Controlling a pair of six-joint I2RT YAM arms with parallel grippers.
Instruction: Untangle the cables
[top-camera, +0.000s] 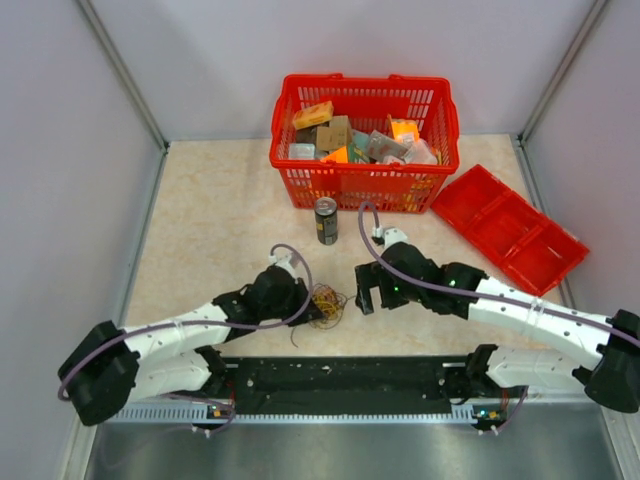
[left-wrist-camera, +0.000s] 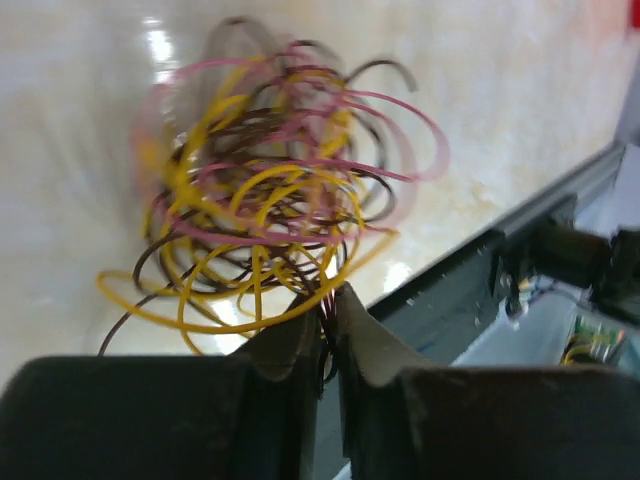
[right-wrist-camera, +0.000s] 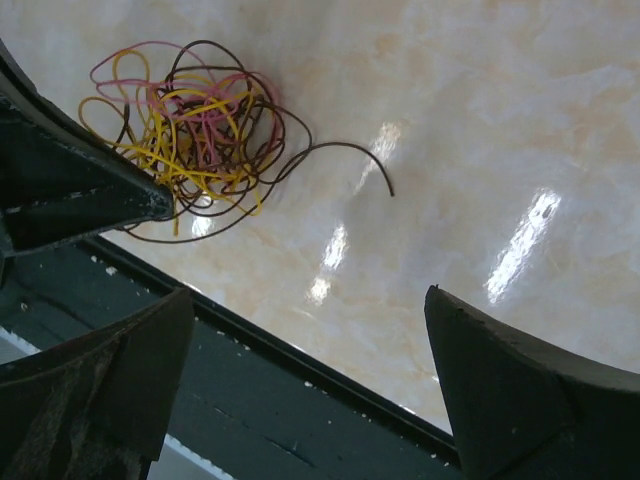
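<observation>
Little of the untangling is judged to have been done. The cables (top-camera: 326, 300) are seen as one knotted clump of yellow, pink and dark strands on the table (top-camera: 220, 200), on the near side of the can (top-camera: 326, 220), toward the arm bases. No strand has been drawn fully clear, though one dark end is seen curving out of the clump.

The left jaws are seen pressed almost together on a few strands at the clump's edge, so a first hold is judged to have been taken. The right jaws are held wide apart with nothing between them, near the clump, nearer than the can and slightly to its right. Nearly everything is judged to be left: each strand is to be drawn out and laid apart from the others.

Which strands are pinched cannot be told, since the clump is blurred in the left wrist view and the pinch is lost in the dark slit between the jaws. The number of cables cannot be counted. From above, the clump is partly covered by the left jaws and is too small for loops to be followed. Whether it is lifted or resting on the table cannot be told.
</observation>
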